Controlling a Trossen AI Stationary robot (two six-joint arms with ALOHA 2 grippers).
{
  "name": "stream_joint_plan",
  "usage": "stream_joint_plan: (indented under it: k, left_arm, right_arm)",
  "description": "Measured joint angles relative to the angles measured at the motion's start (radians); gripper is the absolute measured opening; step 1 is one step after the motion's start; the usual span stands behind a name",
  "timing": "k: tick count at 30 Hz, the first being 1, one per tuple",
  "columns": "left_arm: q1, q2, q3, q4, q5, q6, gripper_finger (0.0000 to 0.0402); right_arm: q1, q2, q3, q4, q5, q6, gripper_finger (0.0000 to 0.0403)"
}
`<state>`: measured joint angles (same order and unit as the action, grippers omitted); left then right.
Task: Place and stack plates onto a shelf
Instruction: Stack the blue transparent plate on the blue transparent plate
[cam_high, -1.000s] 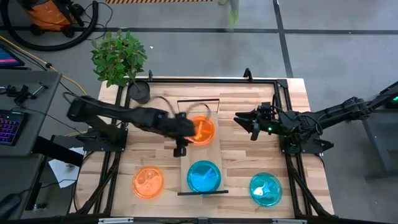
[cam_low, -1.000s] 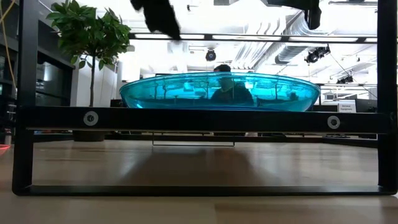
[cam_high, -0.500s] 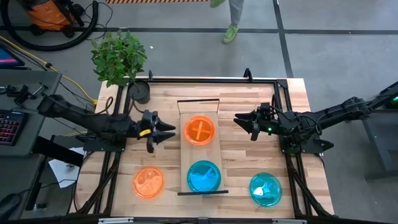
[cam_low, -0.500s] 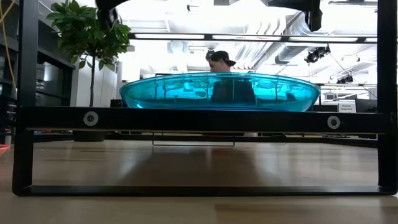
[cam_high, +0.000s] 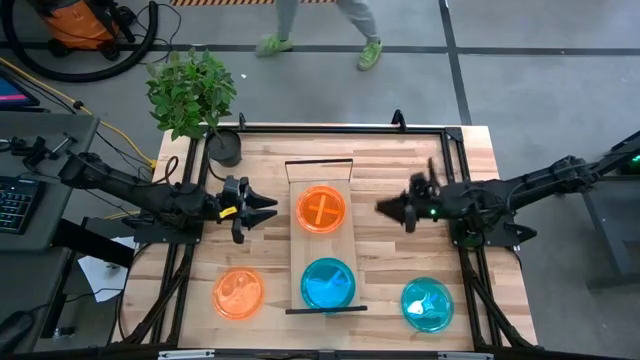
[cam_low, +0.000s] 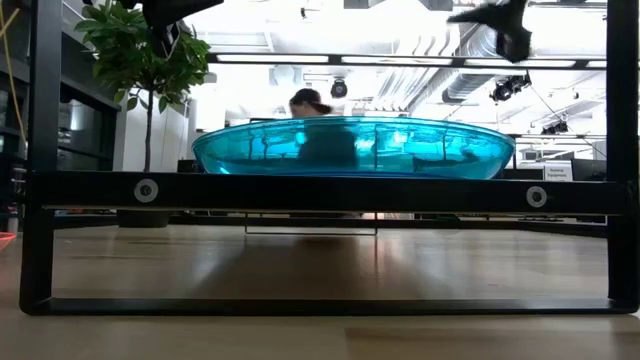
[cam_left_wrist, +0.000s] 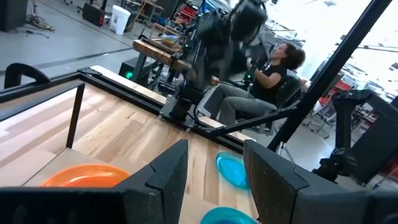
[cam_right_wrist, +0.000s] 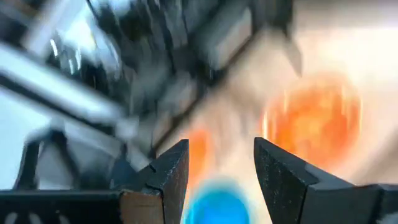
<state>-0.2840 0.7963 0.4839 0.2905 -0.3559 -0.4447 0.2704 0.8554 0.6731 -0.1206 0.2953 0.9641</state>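
The light-wood shelf (cam_high: 322, 250) lies in the middle of the table. An orange plate (cam_high: 322, 210) rests on its far half and a teal plate (cam_high: 328, 283) on its near half; the low view shows that teal plate (cam_low: 352, 147) above the shelf's dark end bar (cam_low: 330, 190). Another orange plate (cam_high: 239, 293) lies on the table at the near left, another teal plate (cam_high: 427, 303) at the near right. My left gripper (cam_high: 265, 210) is open and empty, left of the shelf's orange plate (cam_left_wrist: 87, 175). My right gripper (cam_high: 388, 208) is open and empty, right of it, and blurred.
A potted plant (cam_high: 190, 95) stands at the table's far left corner. A dark metal frame (cam_high: 455, 180) runs along the table's sides. A person walks past beyond the far edge (cam_high: 320, 25); another sits behind the right arm (cam_left_wrist: 273, 68).
My left gripper has drawn back from the orange plate on the shelf toward the table's left edge and now holds still; the plate stays on the shelf. My right gripper has begun to turn in the last half second and shows blurred.
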Motion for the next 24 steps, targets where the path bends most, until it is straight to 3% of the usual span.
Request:
stream_joint_plan:
  k: [4, 8, 17, 24]
  left_arm:
    - [0.000, 0.002, 0.000, 0.000, 0.000, -0.024, 0.0147]
    - [0.000, 0.006, 0.000, -0.003, 0.000, -0.023, 0.0147]
    - [0.000, 0.006, 0.000, -0.003, 0.000, -0.024, 0.0147]
    - [0.000, 0.006, 0.000, -0.002, -0.013, -0.025, 0.0147]
  right_arm:
    - [0.069, 0.060, 0.000, -0.281, -0.210, 0.251, 0.0163]
    - [0.208, 0.173, 0.000, -0.475, -0.275, 0.409, 0.0163]
    - [0.456, 0.422, 0.000, -0.563, -0.407, 0.641, 0.0163]
    - [0.516, 0.546, 0.000, -0.615, -0.411, 0.746, 0.0163]
